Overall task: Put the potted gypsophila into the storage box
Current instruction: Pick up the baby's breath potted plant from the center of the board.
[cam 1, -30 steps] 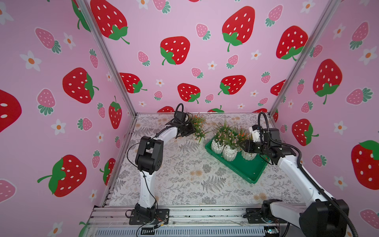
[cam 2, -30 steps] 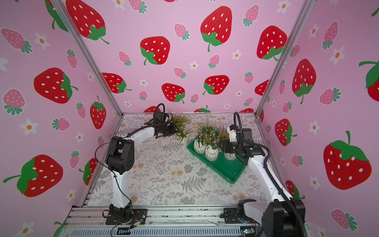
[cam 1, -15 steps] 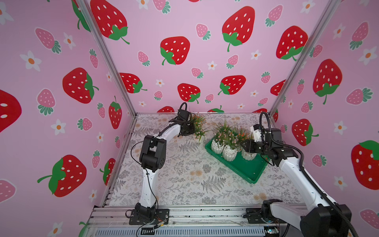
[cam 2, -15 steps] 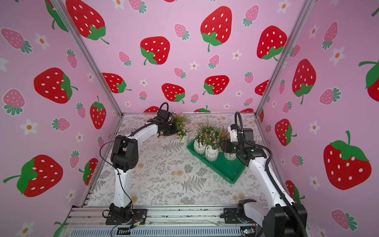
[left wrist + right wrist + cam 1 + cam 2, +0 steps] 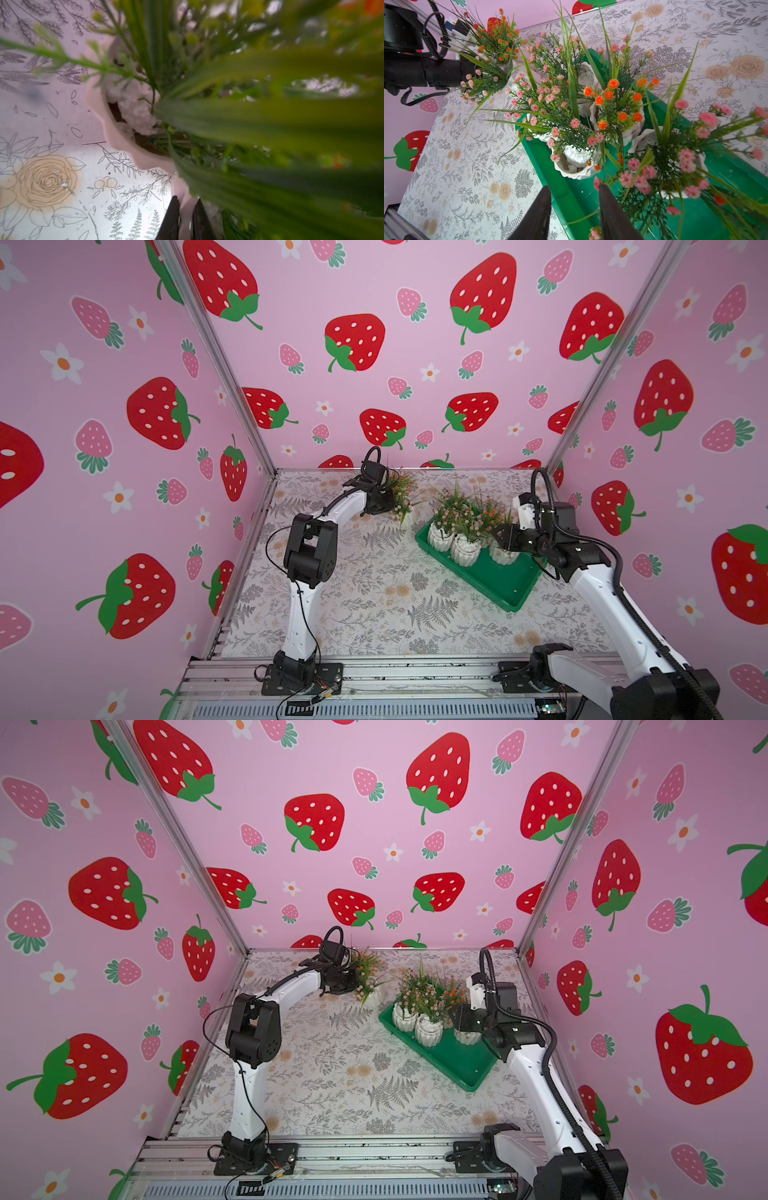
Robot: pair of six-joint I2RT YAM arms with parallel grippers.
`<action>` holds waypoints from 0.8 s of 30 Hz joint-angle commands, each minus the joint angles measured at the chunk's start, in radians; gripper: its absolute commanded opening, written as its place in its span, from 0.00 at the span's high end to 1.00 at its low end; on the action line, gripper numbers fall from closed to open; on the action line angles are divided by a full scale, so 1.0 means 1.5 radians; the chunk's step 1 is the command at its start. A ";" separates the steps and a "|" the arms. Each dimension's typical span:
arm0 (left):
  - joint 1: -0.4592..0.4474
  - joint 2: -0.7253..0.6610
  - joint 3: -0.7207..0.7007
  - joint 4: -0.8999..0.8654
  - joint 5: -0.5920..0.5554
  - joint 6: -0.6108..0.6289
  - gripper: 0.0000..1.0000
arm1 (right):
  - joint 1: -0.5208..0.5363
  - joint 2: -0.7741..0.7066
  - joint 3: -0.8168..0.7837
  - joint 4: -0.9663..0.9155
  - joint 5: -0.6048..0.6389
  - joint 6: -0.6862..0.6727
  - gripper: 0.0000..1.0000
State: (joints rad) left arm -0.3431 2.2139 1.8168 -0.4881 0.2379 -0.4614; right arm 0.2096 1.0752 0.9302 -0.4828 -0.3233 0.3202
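A potted gypsophila (image 5: 402,494) (image 5: 367,974), with orange and pink flowers in a white fluted pot, stands on the table mat at the back, just left of the storage box. My left gripper (image 5: 390,506) (image 5: 187,200) is shut on the pot's rim (image 5: 116,135); leaves fill most of the left wrist view. The storage box (image 5: 496,583) (image 5: 462,1065) (image 5: 535,151) is a green tray that holds several white flower pots (image 5: 465,552). My right gripper (image 5: 500,537) (image 5: 574,188) hangs open over the tray's edge, beside the pots, and holds nothing.
Pink strawberry walls close in the table at the back and on both sides. The front half of the tray floor (image 5: 509,587) is bare. The floral mat (image 5: 374,593) stretches beyond the two arm bases.
My left gripper has moved in against the plant and shut on the pot's rim. The right arm has hardly moved.
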 commanded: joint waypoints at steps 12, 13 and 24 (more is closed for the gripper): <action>-0.016 -0.072 -0.059 -0.031 0.036 0.011 1.00 | -0.002 -0.022 -0.028 0.005 0.021 0.024 0.60; -0.014 -0.085 -0.071 -0.024 0.042 0.007 1.00 | -0.003 -0.023 -0.028 0.005 0.021 0.024 0.60; -0.022 -0.208 -0.172 0.009 0.049 -0.014 1.00 | -0.017 -0.032 -0.053 0.027 0.008 0.040 0.60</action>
State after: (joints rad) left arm -0.3702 1.9694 1.5665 -0.5121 0.2726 -0.4683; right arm 0.1913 1.0496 0.8658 -0.4644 -0.3000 0.3599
